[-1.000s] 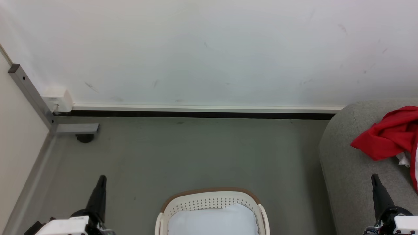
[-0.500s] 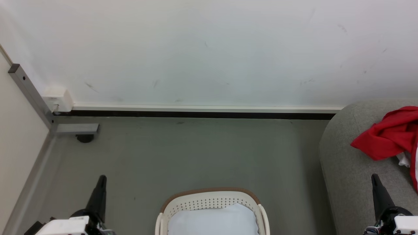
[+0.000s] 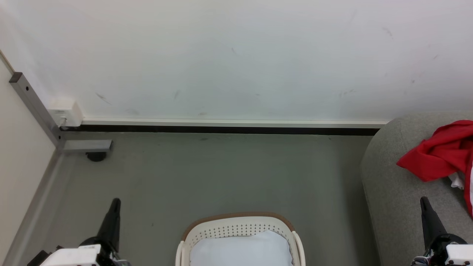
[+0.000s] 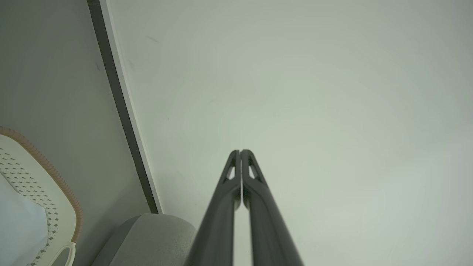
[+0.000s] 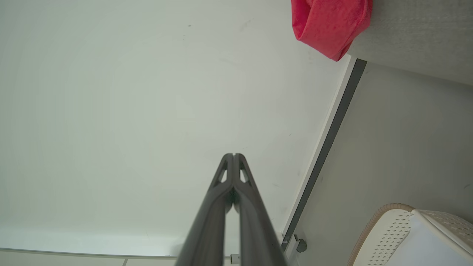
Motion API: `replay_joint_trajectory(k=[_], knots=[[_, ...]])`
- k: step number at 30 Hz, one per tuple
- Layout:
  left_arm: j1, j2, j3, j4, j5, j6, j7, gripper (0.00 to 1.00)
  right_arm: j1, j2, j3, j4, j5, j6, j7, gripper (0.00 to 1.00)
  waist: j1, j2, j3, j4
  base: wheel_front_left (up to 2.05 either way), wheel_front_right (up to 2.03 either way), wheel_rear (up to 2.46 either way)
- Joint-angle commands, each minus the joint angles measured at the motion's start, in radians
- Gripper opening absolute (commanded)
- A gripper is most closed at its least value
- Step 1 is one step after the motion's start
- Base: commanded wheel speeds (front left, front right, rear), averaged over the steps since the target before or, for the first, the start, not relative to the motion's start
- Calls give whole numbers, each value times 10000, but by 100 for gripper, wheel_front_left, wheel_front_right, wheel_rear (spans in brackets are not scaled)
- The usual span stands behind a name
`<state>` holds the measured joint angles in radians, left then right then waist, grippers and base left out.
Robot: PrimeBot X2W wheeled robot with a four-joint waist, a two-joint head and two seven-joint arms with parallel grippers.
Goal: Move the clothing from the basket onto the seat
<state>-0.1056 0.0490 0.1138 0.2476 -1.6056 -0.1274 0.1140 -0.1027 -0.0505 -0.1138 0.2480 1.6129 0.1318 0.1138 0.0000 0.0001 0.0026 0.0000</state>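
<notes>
"So, where was the clothing [image 3: 439, 155]?"

"Up on the seat [image 3: 395, 192], at the right edge of the head view. It was a bright red heap with a bit of white at its lower side, draped on the grey cushion near the rounded corner and running out of the picture to the right. The right wrist view caught a red fold of it against the grey upholstery."

"And the basket [image 3: 236, 215]?"

"On the grey floor [image 3: 221, 173], low in the middle of the head view, between the two grippers, with bare floor between it and the seat. Its tan-brown rim curved along the far side above the perforated white wall, and a pale bluish-white pad [image 3: 240, 249] lay inside. The bottom edge cut off the near half."

"How were the grippers?"

"The left gripper [image 3: 116, 201] sat at the lower left, pointing up toward the wall [image 3: 236, 55]. In its wrist view the two dark fingers [image 4: 221, 207] were pressed together tip to tip with nothing between them. The right gripper [image 3: 424, 200] was at the lower right, showing against the seat's fabric, below the red heap and not touching it. Its fingers were likewise closed flat against each other and held nothing."

"Anything else?"

"A dark baseboard strip [image 3: 221, 129] under the white wall, and a grey metal frame [image 3: 35, 107] in the left corner."
</notes>
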Motion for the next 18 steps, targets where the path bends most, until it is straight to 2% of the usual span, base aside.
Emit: replay_joint_trajectory(k=[1, 18], knots=[[-87, 18, 24, -27, -129, -61, 40, 0, -134, 1, -43, -46, -12, -21, 48, 0, 0, -1, 0, 0, 0, 0, 0], [-87, 18, 24, -28, -130, -61, 41, 0, -135, 1, -43, -46, -14, -21, 45, 0, 0, -1, 0, 0, 0, 0, 0]])
